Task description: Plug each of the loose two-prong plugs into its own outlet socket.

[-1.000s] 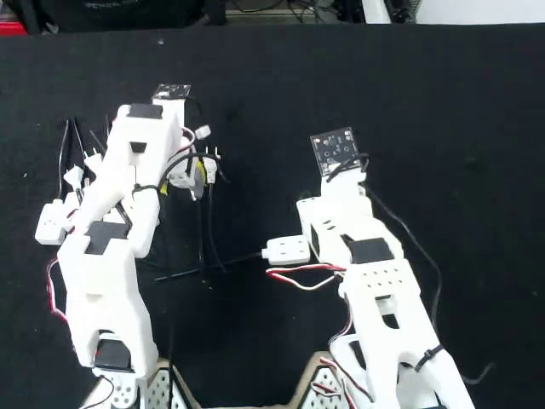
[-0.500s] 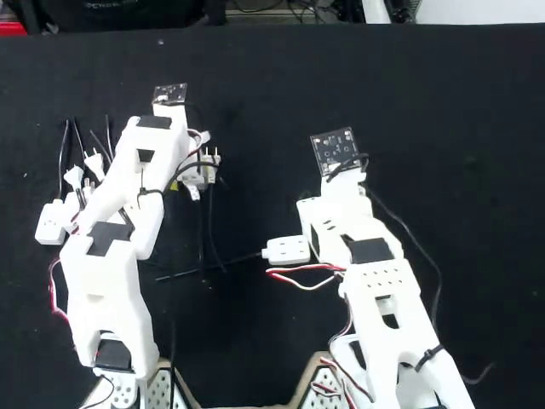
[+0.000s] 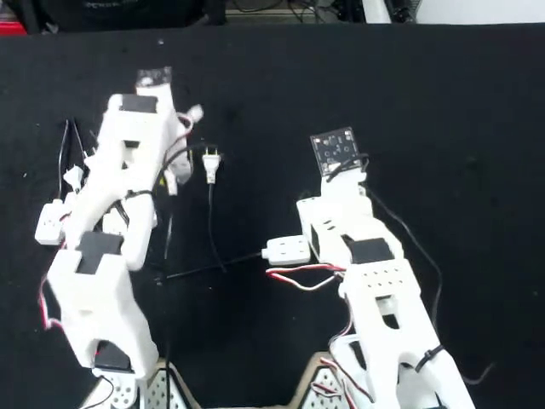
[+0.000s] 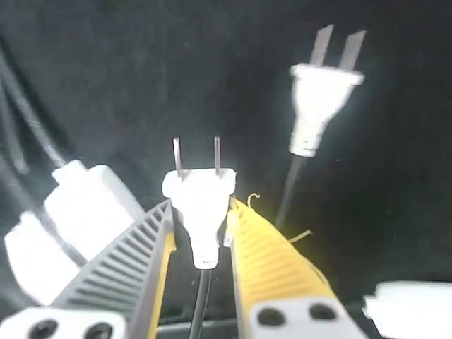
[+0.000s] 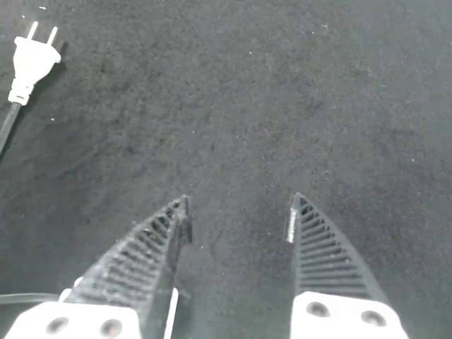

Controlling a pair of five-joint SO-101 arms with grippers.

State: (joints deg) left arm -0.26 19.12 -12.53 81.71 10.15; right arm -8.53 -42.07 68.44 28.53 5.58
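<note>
The left claw [image 4: 201, 215] is pinching a white two-prong plug [image 4: 200, 189] by its body. One ribbed finger is pressing on each side, the two prongs are pointing away from the wrist, and the plug's dark cord is running back between the fingers. Beyond it a second plug [image 4: 321, 88], also white, is lying loose on the black tabletop [image 4: 106, 70], apart from the claw, with its prongs pointing much the same way. From the high view this second plug is lying just beside the left arm [image 3: 119, 187], on the side facing the right arm [image 3: 375, 281], and its thin cord is trailing back toward the arms' bases. A white block [image 4: 70, 222] is sitting just beside the left claw's grey finger; whether it is a socket I cannot tell. The right claw [image 5: 239, 212] is hanging spread wide over bare tabletop, its two dark fingers well apart. A white outlet socket [image 3: 287, 249] is lying between the two arms, just beside the right arm's lower section, with a dark cord leading off toward the left arm. Another white socket block [image 3: 49, 223] is lying on the outer side of the left arm, near a few more small white plugs [image 3: 72, 176] and dark cords.
</note>
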